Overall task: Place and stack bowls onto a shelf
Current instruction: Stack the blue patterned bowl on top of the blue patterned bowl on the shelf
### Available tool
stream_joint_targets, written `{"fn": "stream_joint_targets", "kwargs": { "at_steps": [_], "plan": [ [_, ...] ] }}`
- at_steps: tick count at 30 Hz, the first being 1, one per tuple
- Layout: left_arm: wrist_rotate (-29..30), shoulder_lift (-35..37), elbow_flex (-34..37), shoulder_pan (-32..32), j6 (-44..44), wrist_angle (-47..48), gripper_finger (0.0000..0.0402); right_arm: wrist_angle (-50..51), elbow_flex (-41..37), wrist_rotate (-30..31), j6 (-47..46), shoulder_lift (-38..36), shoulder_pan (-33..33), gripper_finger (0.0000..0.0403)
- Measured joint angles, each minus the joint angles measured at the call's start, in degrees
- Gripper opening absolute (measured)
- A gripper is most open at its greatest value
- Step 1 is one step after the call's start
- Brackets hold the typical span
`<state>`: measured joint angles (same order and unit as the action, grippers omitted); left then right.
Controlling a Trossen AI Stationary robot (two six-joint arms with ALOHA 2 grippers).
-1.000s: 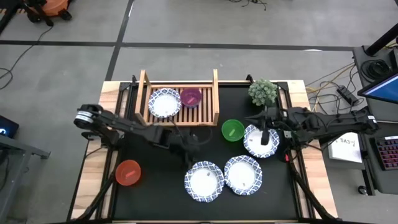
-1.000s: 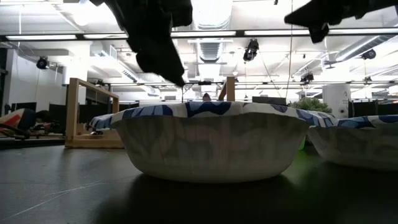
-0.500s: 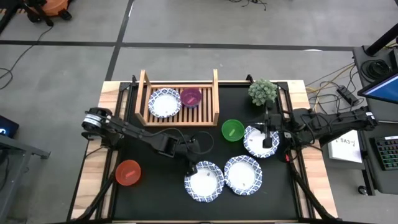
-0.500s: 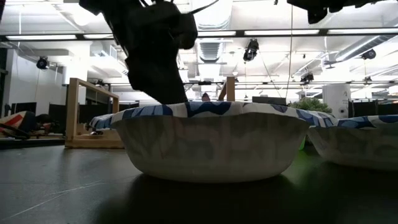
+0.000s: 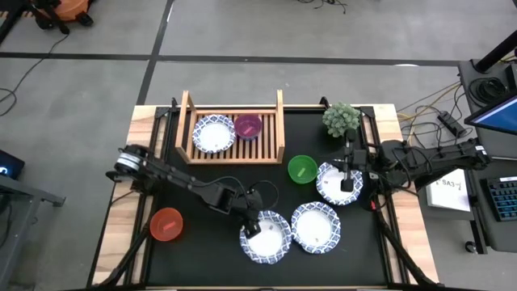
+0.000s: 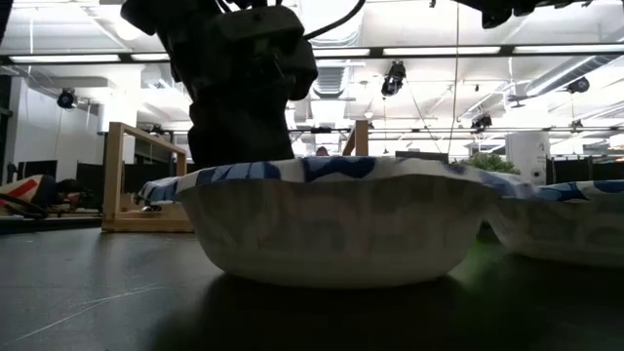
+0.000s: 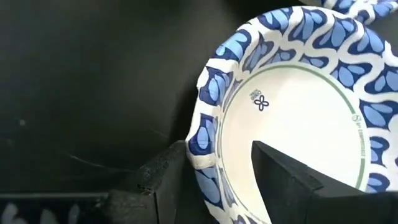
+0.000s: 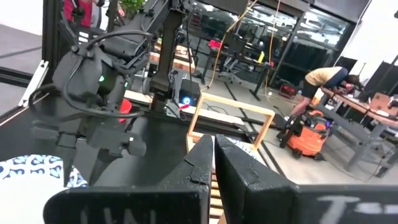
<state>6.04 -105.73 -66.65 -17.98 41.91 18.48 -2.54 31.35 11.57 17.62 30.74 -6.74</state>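
My left claw [image 5: 256,229] is down at the front white bowl with the blue patterned rim [image 5: 266,236], fingers apart, one inside the rim and one outside, straddling its wall. That bowl sits on the black surface [image 5: 202,234], well apart from the wooden slatted shelf [image 5: 279,129]. My right claw [image 5: 348,172], fingers together, hovers over another patterned bowl [image 5: 338,184].

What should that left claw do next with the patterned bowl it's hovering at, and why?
Probably close. The left gripper has one finger outside and one inside the rim of the front-left white bowl, jaws apart, so pinching the rim looks like the step before lifting it toward the shelf.
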Motion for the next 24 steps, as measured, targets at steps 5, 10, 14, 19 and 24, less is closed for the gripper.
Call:
{"fn": "stream_joint_targets", "kwargs": {
  "at_steps": [5, 10, 14, 19, 24],
  "plan": [
    [-0.09, -0.18, -0.07, -0.85, 2.86, 0.91, 0.0145, -1.68, 0.00, 0.02, 0.17, 0.00, 0.00, 0.0009],
    [0.00, -0.18, -0.05, -0.96, 3.78, 2.12, 0.0068, -2.40, 0.02, 0.02, -0.01, 0.13, 0.00, 0.0009],
    [-0.07, 0.17, -0.03, -0.97, 3.87, 2.66, 0.0011, -2.32, 0.02, 0.01, -0.02, 0.28, 0.00, 0.0009],
    [-0.04, 2.77, -1.70, -0.96, 4.74, 9.94, 0.0005, -2.25, 0.02, 0.02, -1.39, 0.26, 0.00, 0.0009],
    [0.03, 7.37, -6.25, -0.87, 1.79, 18.32, 0.0002, -2.26, 0.02, 0.01, -2.66, 0.47, 0.00, 0.0009]
  ]
}}
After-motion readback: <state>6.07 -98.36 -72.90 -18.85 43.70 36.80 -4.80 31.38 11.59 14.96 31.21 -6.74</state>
